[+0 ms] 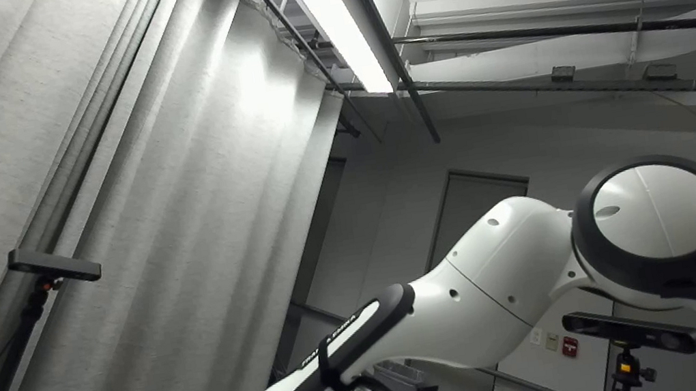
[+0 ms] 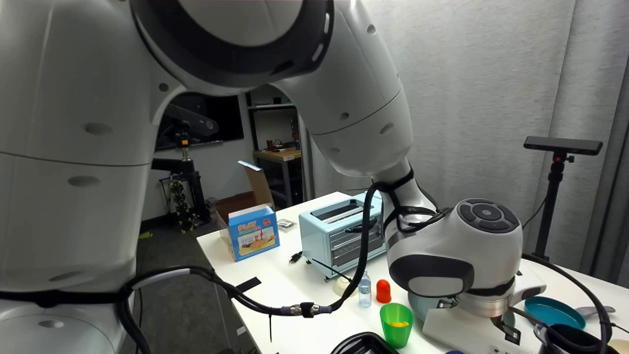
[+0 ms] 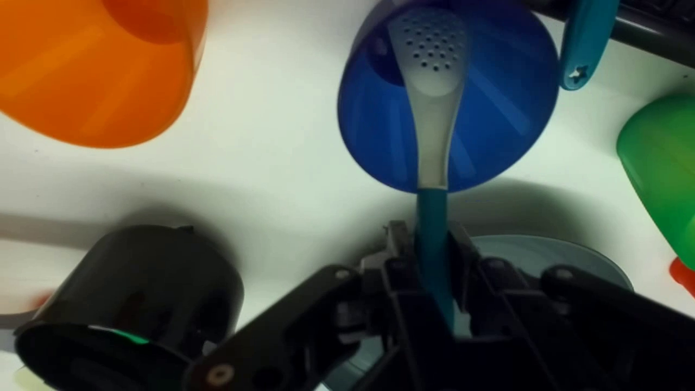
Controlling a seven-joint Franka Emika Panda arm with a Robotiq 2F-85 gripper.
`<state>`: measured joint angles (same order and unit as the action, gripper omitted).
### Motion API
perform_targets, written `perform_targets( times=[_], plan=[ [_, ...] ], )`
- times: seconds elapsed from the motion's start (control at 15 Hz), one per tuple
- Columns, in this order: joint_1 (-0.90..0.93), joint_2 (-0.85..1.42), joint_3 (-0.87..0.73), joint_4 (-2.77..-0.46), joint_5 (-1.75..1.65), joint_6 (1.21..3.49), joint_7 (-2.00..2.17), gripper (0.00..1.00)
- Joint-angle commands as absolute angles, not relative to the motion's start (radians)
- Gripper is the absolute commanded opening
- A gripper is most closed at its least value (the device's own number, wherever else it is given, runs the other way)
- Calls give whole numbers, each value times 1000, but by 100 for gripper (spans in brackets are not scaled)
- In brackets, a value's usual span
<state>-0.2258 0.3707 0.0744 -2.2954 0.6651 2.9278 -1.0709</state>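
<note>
My gripper (image 3: 431, 239) is shut on the teal handle of a utensil (image 3: 432, 209) in the wrist view. The utensil's pale perforated head lies over the opening of a blue cup (image 3: 505, 92); I cannot tell how deep it reaches inside. A grey-blue bowl (image 3: 548, 255) is below and behind the fingers, partly hidden by them. An orange cup (image 3: 108, 87) is at upper left. A black pot (image 3: 157, 277) is at lower left. A green cup (image 3: 662, 163) is at right and also shows in an exterior view (image 2: 396, 332). The fingers are out of sight in both exterior views.
A black tray (image 3: 665, 30) and another teal handle (image 3: 589, 43) lie at upper right in the wrist view. In an exterior view, a light-blue toaster oven (image 2: 314, 241), clear bottle (image 2: 364, 292), red-orange object (image 2: 383, 291), teal pan (image 2: 555, 314) and blue box (image 2: 254, 236) stand on the table.
</note>
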Motion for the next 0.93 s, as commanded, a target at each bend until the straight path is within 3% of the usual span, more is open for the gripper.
perform_targets(
  times=[0.0,0.87],
  plan=[
    [-233,369,85,-2289,680,2966,-1088,5],
    [-182,191,56,-2364,630,2959,-1040,5]
  ],
)
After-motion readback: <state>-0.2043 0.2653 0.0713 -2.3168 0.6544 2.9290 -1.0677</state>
